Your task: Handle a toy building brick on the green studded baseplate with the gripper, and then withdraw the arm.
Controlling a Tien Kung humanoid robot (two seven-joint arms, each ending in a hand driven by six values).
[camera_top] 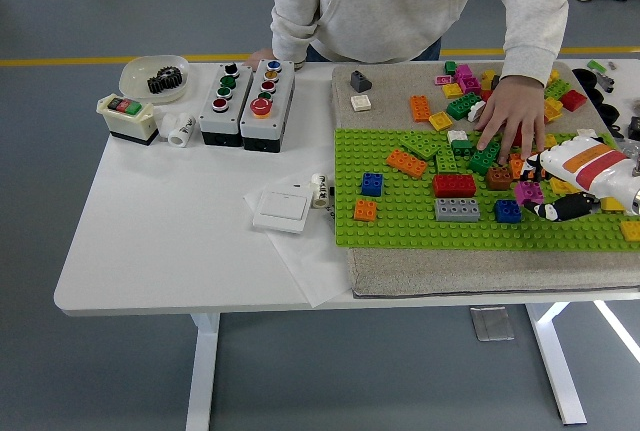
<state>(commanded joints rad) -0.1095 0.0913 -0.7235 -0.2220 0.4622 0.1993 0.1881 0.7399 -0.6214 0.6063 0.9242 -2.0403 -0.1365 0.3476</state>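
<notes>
While the green baseplate [400,216] carries scattered bricks, a white bowl [153,75] at ten o'clock holds a black gear [163,79]. At three o'clock the right hand [552,191] reaches in, fingers curled around a magenta brick [529,192] over the baseplate. A person's hand [514,115] presses the bricks nearby.

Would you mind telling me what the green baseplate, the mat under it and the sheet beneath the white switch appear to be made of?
Green baseplate: looks like moulded hard plastic, with even rows of studs and a uniform colour. Mat: seemingly a grey-beige textile such as felt or carpet, matte with a fuzzy, mottled surface. Sheet under the white switch: probably thin paper or tissue, white and lying flat.
</notes>
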